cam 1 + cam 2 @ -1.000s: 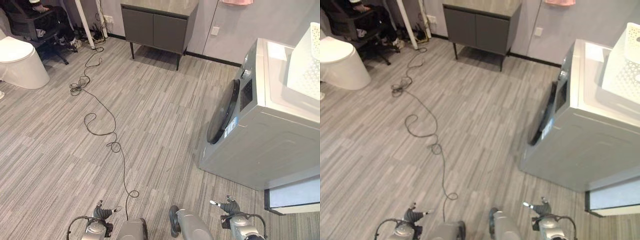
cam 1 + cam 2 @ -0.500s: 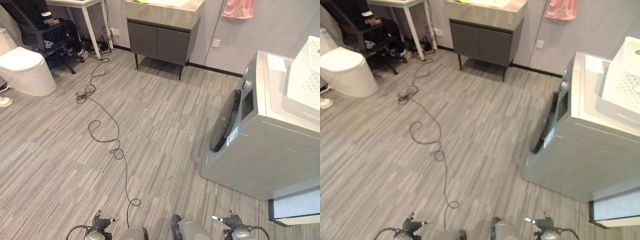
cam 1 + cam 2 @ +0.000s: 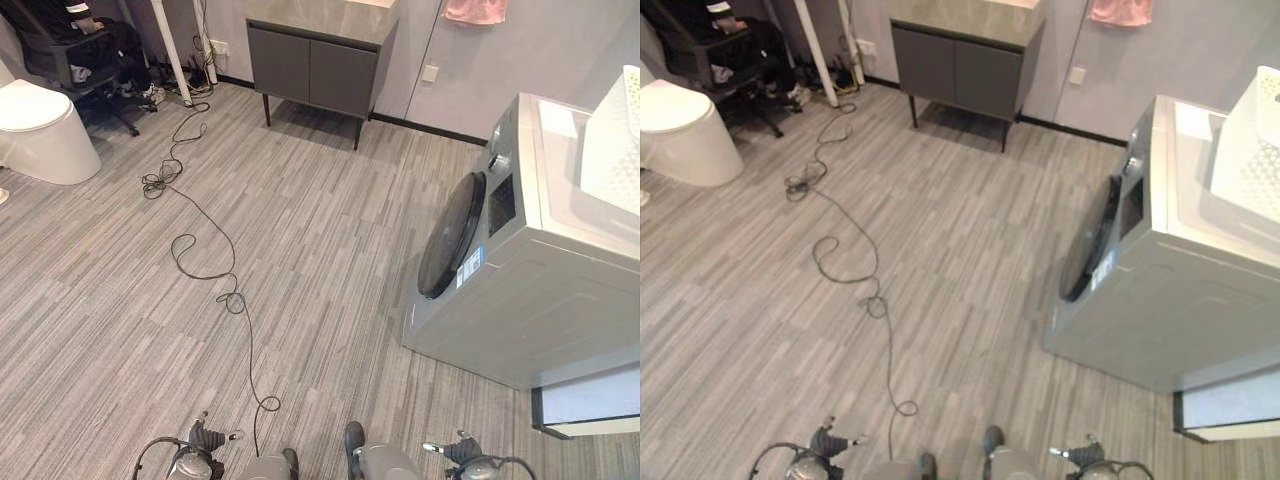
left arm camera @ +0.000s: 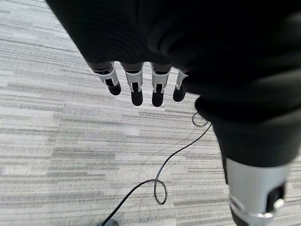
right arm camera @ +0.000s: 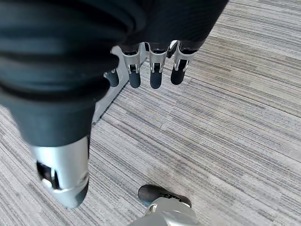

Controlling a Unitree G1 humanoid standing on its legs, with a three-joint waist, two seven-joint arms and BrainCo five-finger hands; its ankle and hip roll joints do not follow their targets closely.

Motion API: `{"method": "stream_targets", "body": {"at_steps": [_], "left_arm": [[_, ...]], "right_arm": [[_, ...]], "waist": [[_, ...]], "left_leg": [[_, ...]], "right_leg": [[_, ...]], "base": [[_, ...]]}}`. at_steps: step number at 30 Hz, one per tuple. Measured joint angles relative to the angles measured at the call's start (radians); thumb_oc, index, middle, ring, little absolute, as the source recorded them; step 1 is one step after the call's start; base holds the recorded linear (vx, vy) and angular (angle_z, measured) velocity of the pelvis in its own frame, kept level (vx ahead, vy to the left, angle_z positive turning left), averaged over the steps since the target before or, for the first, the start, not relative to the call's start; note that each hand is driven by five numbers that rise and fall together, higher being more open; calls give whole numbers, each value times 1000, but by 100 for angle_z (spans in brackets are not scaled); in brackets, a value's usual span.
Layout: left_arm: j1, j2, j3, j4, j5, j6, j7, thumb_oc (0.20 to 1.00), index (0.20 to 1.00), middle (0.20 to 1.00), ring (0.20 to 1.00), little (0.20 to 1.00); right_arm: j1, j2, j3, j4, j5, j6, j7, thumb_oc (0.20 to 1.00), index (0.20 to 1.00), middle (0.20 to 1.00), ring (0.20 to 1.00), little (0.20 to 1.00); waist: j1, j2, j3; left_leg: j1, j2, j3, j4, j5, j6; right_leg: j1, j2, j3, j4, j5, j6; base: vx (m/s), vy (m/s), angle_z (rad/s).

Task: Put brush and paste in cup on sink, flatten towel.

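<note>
Standing well back from the vanity sink [image 3: 320, 12] across the floor | pink towel [image 3: 474, 10] hanging on the wall beside it | left hand [image 4: 136, 87] and right hand [image 5: 153, 70] hanging low, fingers relaxed, empty | brush, paste, cup not visible.

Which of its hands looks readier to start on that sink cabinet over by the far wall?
Neither, really. The left hand and right hand both hang open and empty over the floor, and the sink cabinet stands far off, roughly straight ahead. It probably has to walk closer first.
</note>
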Motion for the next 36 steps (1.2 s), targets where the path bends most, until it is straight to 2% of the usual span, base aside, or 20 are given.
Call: {"method": "stream_targets", "body": {"at_steps": [6,8,9,10,12,14,16,18,20,23,24,25,27,28,30,31,32,33,34,36], "left_arm": [[-16,8,-1,1,0,0,1,1000,1000,1000,1000,1000],[-20,8,-1,4,1,0,5,1000,1000,1000,1000,1000],[-34,5,1,26,0,0,22,1000,1000,1000,1000,1000],[-33,8,3,28,1,-1,28,1000,1000,1000,1000,1000],[-17,8,3,39,1,4,33,1000,1000,1000,1000,1000],[-7,17,2,41,1,4,37,1000,1000,1000,1000,1000],[-23,15,7,44,1,4,37,1000,1000,1000,1000,1000],[-31,14,16,50,0,3,39,1000,1000,1000,1000,1000],[-27,3,16,73,0,3,53,1000,1000,1000,1000,1000],[-21,-28,10,77,-5,4,65,1000,1000,1000,1000,1000],[-3,-46,-7,78,-5,2,67,1000,1000,1000,1000,1000],[-11,-69,-9,76,-9,2,67,1000,1000,1000,1000,1000],[-29,-85,-6,90,-13,5,67,1000,1000,1000,1000,1000],[-28,-101,-8,89,-20,-1,67,1000,1000,1000,1000,1000],[-19,-102,-4,75,-22,1,66,1000,1000,1000,1000,1000],[-19,-95,0,70,-22,3,65,1000,1000,1000,1000,1000],[-55,-74,0,76,-22,6,66,1000,1000,1000,1000,1000],[-57,-71,14,74,-25,6,67,1000,1000,1000,1000,1000],[-69,-64,13,76,-48,2,67,1000,1000,1000,1000,1000],[-73,-54,7,40,-61,3,66,1000,1000,1000,1000,1000]], "right_arm": [[6,-4,-9,-25,1,-2,-8,1000,1000,1000,1000,1000],[3,-6,-9,-39,0,-3,-20,1000,1000,1000,1000,1000],[2,-3,-10,-70,0,-5,-53,1000,1000,1000,1000,1000],[-6,0,-8,-83,1,-4,-57,1000,1000,1000,1000,1000],[20,2,-17,-106,8,-3,-75,1000,1000,1000,1000,1000],[30,5,-33,-110,23,-5,-93,1000,1000,1000,1000,1000],[18,-2,-38,-93,23,-3,-93,1000,1000,1000,1000,1000],[21,2,-40,-69,22,0,-93,1000,1000,1000,1000,1000],[39,12,-42,-16,23,18,-92,1000,1000,1000,1000,1000],[60,11,-49,44,22,20,-92,1000,1000,1000,1000,1000],[83,8,-48,59,22,33,-91,1000,1000,1000,1000,1000],[71,-8,-50,71,21,34,-91,1000,1000,1000,1000,1000],[32,-11,-47,112,19,36,-90,1000,1000,1000,1000,1000],[37,-22,-47,110,0,35,-91,1000,1000,1000,1000,1000],[29,-38,-48,63,0,32,-91,1000,1000,1000,1000,1000],[16,-46,-45,38,0,31,-92,1000,1000,1000,1000,1000],[-15,-48,-27,12,0,11,-93,1000,1000,1000,1000,1000],[-28,-46,-18,-5,1,11,-94,1000,1000,1000,1000,1000],[-43,-44,-1,-20,0,10,-94,1000,1000,1000,1000,1000],[-74,-54,0,-36,2,10,-95,1000,1000,1000,1000,1000]], "waist": [[-9,16,16],[-22,29,33],[-40,31,55],[-33,30,63],[-77,34,56],[-84,30,56],[-86,24,58],[-103,28,64],[-116,36,56],[-132,61,25],[-144,77,-13],[-146,113,-15],[-145,105,-14],[-148,95,-30],[-132,97,-54],[-130,99,-51],[-122,64,-33],[-114,47,-23],[-99,19,-10],[-85,0,13]], "left_leg": [[0,-7,2,-1,-8,15],[-1,-14,4,-4,-7,28],[-22,-30,5,26,-13,61],[-17,-28,14,26,-17,66],[-11,-25,7,-10,-24,76],[0,-40,6,-70,0,93],[0,-49,14,-91,10,99],[28,-58,11,-113,19,86],[108,-65,-2,-147,-9,61],[163,-50,-55,-172,-58,32],[180,-34,-85,-174,-71,11],[186,10,-100,-163,-63,-40],[188,26,-116,-89,-26,-113],[156,35,-118,60,-7,-149],[111,54,-109,190,17,-181],[49,65,-108,310,37,-205],[-138,63,-97,642,128,-221],[-187,63,-89,698,134,-217],[-256,78,-33,744,153,-184],[-335,54,-9,667,136,-164]], "right_leg": [[-34,-7,9,69,3,14],[-101,-6,26,199,28,48],[-221,-9,65,415,53,93],[-264,-9,89,469,47,104],[-282,24,93,408,-5,72],[-275,40,99,236,-27,67],[-268,30,74,34,-12,74],[-275,16,64,-123,53,79],[-264,2,46,-151,96,61],[-250,24,62,-63,103,44],[-217,35,71,-69,163,4],[-202,68,44,-63,143,-48],[-153,65,6,-42,113,-75],[-95,69,-24,-52,69,-80],[-51,95,-26,-69,28,-97],[-35,102,-27,-72,16,-119],[-4,95,-28,-81,9,-133],[21,86,-28,-77,-8,-160],[56,71,-25,-80,-33,-185],[91,46,-2,-91,-36,-180]], "base": [[-8,81,-2],[18,170,4],[121,77,-2],[288,59,5],[201,17,8],[250,-21,-5],[320,-60,-7],[353,-91,3],[433,-148,17],[371,-183,47],[334,-195,68],[608,-385,69],[395,-299,53],[378,-353,45],[305,-350,12],[242,-348,2],[282,-278,12],[429,-316,13],[233,-74,12],[317,-78,-15]]}}
